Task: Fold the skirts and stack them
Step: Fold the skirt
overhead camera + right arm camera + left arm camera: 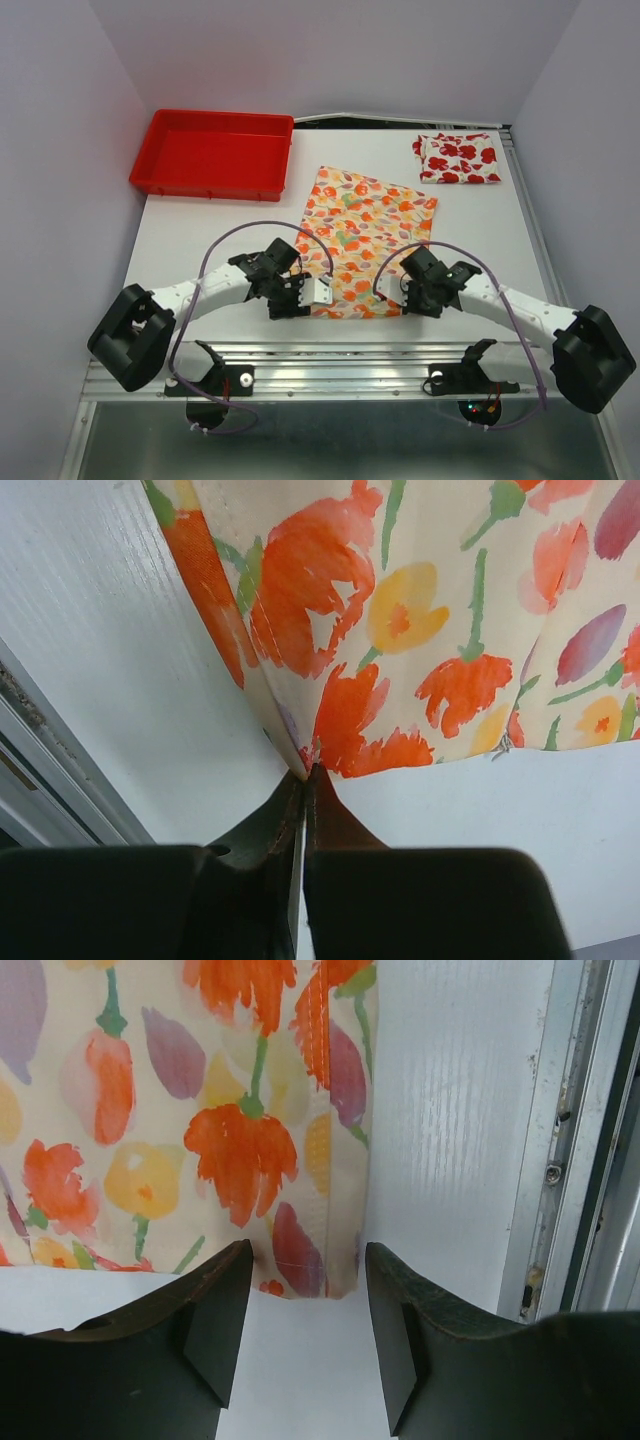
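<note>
Skirt [365,240]: flat, woven, tulip-printed cloth

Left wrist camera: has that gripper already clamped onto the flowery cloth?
No, the left gripper has its jaws standing apart, and the corner of the cream skirt lies between their tips unclamped.

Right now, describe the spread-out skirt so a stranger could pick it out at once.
On the white table, just right of the red tray, the cream skirt lies in the middle. Unlike the white skirt with big red flowers folded at the far right, it is spread flat and printed with small orange and yellow flowers.
</note>
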Robot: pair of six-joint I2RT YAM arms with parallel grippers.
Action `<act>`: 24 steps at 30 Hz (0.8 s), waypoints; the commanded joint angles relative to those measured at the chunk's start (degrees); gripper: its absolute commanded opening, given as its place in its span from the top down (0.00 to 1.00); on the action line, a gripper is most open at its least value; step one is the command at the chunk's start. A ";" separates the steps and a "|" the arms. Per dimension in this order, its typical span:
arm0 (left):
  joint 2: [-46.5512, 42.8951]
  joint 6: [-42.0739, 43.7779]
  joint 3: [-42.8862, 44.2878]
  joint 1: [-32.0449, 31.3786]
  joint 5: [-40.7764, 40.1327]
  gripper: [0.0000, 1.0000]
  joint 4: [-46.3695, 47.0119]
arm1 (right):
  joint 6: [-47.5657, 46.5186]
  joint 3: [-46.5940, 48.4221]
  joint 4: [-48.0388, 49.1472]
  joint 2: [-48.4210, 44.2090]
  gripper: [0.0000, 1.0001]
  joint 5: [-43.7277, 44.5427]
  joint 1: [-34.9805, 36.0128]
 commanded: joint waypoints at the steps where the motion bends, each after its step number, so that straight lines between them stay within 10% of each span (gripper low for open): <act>1: -1.43 -0.09 -1.45 -1.69 -1.69 0.42 3.02 | -0.16 0.46 -0.05 -1.46 0.99 0.90 0.41; 8: -2.84 -0.70 -3.91 -4.34 -3.80 0.53 5.04 | 0.02 1.07 -1.37 -2.77 0.99 0.90 0.41; 14: -5.30 -2.72 -3.57 -4.51 -4.06 0.99 4.08 | -0.33 2.21 -3.13 -5.15 0.99 2.91 0.41; 24: -16.10 -8.34 1.88 -4.34 -3.89 1.00 -6.18 | 1.60 6.60 -11.12 -10.42 0.99 4.50 0.41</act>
